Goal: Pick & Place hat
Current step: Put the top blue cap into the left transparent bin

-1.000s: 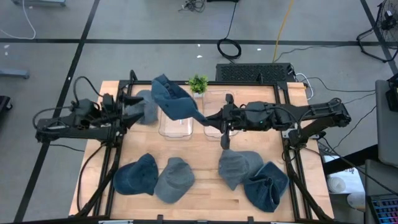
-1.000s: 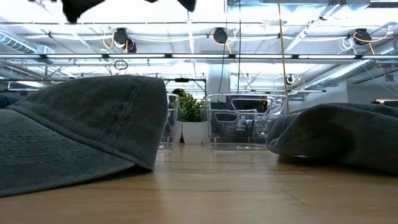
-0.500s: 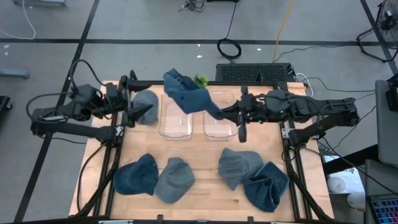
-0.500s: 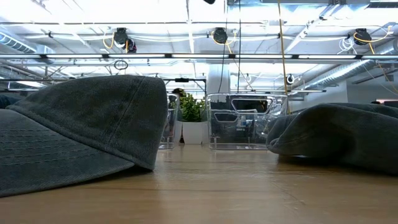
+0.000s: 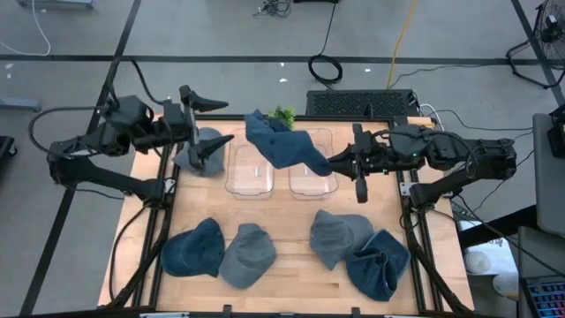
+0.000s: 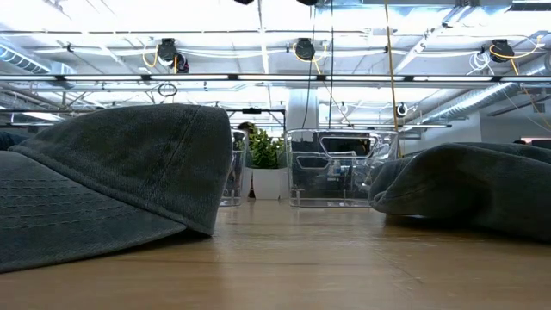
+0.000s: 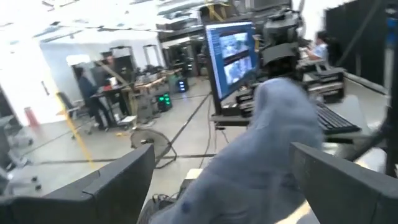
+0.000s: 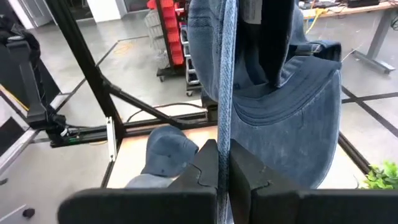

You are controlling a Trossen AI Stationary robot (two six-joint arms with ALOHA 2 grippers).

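Your right tool [image 5: 334, 162] pinches a blue hat [image 5: 281, 146] aloft over the clear bins [image 5: 248, 179], undropped, while the left tool [image 5: 210, 122] gapes wide, five hats waiting on the bench [image 5: 282, 256].

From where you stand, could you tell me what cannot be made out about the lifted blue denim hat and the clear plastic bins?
- Clear plastic bins: high view, the lifted blue denim hat covers parts of both, so their contents are unclear.
- Right gripper: right wrist view, the pinched brim hides the fingertips.
- Both arms: low view, cut off by the top edge.
- Left gripper, open: left wrist view, blurred.
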